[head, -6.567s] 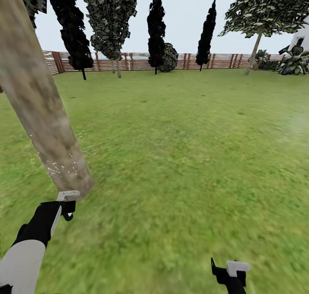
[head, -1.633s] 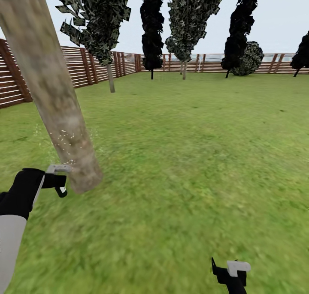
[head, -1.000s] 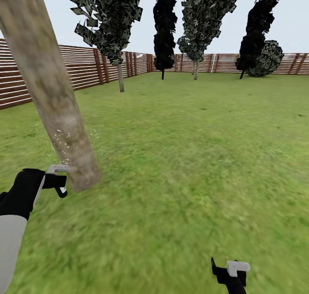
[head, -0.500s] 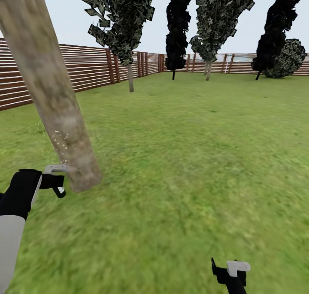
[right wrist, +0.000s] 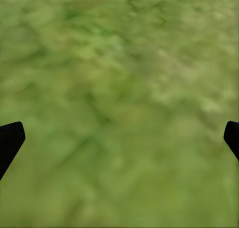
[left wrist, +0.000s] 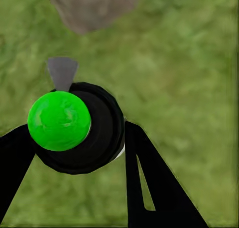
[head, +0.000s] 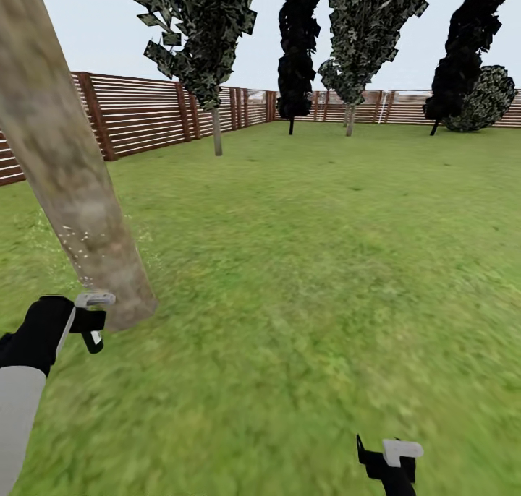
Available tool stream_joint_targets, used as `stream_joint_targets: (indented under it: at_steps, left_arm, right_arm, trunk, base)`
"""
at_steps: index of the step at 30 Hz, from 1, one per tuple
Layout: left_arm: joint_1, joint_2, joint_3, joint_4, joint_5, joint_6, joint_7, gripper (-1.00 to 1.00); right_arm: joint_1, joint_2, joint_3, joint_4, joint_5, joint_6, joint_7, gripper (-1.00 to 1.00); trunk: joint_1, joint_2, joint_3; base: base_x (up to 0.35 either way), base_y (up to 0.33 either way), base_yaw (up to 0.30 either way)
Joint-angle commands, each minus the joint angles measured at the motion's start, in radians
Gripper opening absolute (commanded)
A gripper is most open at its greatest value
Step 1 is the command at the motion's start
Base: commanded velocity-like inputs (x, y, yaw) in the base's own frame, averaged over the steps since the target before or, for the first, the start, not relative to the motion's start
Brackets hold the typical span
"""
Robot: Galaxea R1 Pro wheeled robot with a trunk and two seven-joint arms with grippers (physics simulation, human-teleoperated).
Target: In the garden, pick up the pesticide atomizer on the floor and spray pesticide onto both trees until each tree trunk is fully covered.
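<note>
A thick, mottled grey-brown tree trunk [head: 65,170] leans across the left of the head view, with tiny white pesticide specks [head: 78,241] on its lower part. My left gripper [head: 88,321] is shut on the pesticide atomizer [head: 95,299], just beside the trunk's base. In the left wrist view the atomizer [left wrist: 64,120] has a bright green cap and a black body. Its grey nozzle [left wrist: 62,72] points at the trunk's foot [left wrist: 92,8], and my left gripper [left wrist: 74,153] has a finger on each side of it. My right gripper [head: 387,461] hangs low over the grass, open [right wrist: 119,143] and holding nothing.
Green lawn [head: 325,264] spreads ahead and to the right. A brown slat fence [head: 145,113] runs along the left and the back. Thin-trunked dark trees [head: 210,48] and a round bush [head: 485,98] stand near the fence.
The fence and far trees have barely shifted, but the trunk now sits further left in the picture. My left gripper still holds the atomizer beside the trunk's base. The right gripper is unchanged.
</note>
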Motion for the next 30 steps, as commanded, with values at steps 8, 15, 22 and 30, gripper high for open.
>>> stream_joint_targets:
  at_steps: [8,15,22,30]
  left_arm:
    - [0.03,-0.005,-0.003,0.102,-0.002,-0.125,0.018,-1.0]
    - [0.035,-0.047,0.018,0.1,-0.004,-0.146,0.058,-1.0]
    - [0.088,-0.048,0.024,0.101,-0.002,-0.157,0.06,-1.0]
    - [0.091,-0.054,0.078,0.089,-0.003,-0.165,0.06,-1.0]
  right_arm:
    - [0.0,0.002,0.0,0.0,0.0,0.0,0.0,1.0]
    - [0.0,0.002,0.0,0.001,0.001,0.0,0.001,1.0]
    - [0.0,0.002,0.0,0.001,0.001,0.0,0.0,1.0]
    - [0.0,0.002,0.0,0.001,0.0,0.0,0.0,1.0]
  trunk:
    - [0.0,0.0,0.0]
    - [0.0,0.0,0.0]
    - [0.0,0.0,0.0]
    - [0.0,0.0,0.0]
  base:
    - [0.008,-0.004,0.243]
    - [0.019,-0.043,0.045]
    - [0.153,-0.24,0.106]
    - [0.259,-0.163,0.235]
